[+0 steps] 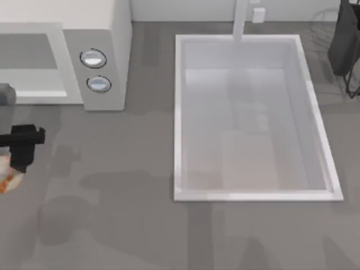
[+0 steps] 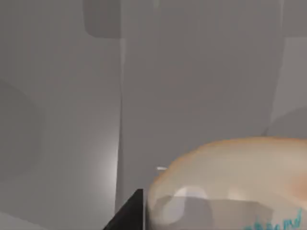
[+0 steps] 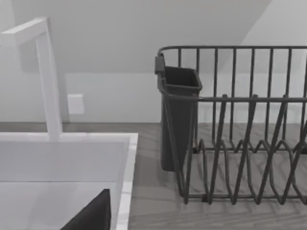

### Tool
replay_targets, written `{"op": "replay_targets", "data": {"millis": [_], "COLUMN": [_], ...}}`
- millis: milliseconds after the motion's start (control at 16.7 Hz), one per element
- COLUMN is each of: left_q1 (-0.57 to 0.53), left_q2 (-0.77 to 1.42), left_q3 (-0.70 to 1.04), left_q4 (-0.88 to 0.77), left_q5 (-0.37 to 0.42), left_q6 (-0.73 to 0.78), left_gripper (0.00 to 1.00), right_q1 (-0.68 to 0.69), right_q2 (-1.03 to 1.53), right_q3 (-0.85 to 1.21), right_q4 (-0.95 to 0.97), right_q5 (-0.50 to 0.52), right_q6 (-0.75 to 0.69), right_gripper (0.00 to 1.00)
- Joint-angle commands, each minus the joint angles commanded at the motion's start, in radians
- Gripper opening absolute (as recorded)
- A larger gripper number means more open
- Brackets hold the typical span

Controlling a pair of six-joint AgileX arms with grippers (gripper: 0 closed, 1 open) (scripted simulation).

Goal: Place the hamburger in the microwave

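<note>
The hamburger [image 1: 8, 178], a pale-tan bun with orange-brown patches, sits at the far left edge of the table in the top view, in front of the microwave [image 1: 101, 50]. My left gripper [image 1: 19, 158] is over it and shut on it. In the left wrist view the hamburger [image 2: 240, 172] looms close beside a black finger [image 2: 128, 214]. The microwave's grey cavity [image 1: 28, 53] faces the front, with two silver knobs [image 1: 94, 58] on its panel. My right arm [image 1: 344, 42] is out of the top view, facing the dish rack.
A large white sink basin [image 1: 179, 112] with a white faucet [image 3: 48, 81] takes up the middle and right of the table. A dark wire dish rack [image 3: 240, 129] with a cutlery cup [image 3: 178, 120] stands behind the sink at the right.
</note>
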Motion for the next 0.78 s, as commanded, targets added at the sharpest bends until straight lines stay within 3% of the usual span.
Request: {"op": "replay_targets", "data": {"millis": [300, 780], "left_q1": [0.045, 0.140], "left_q2": [0.114, 0.360], "left_q3": [-0.006, -0.093], "left_q4": [0.331, 1.117], "left_q5": [0.042, 0.130], "left_q6": [0.034, 0.112], "left_gripper": [0.00, 0.00], "right_q1": [0.000, 0.000], "right_q2": [0.000, 0.000], "right_q3": [0.000, 0.000], "right_q4": [0.000, 0.000], "right_q5": [0.000, 0.000], "right_q6": [0.000, 0.000], "right_gripper": [1.00, 1.00]}}
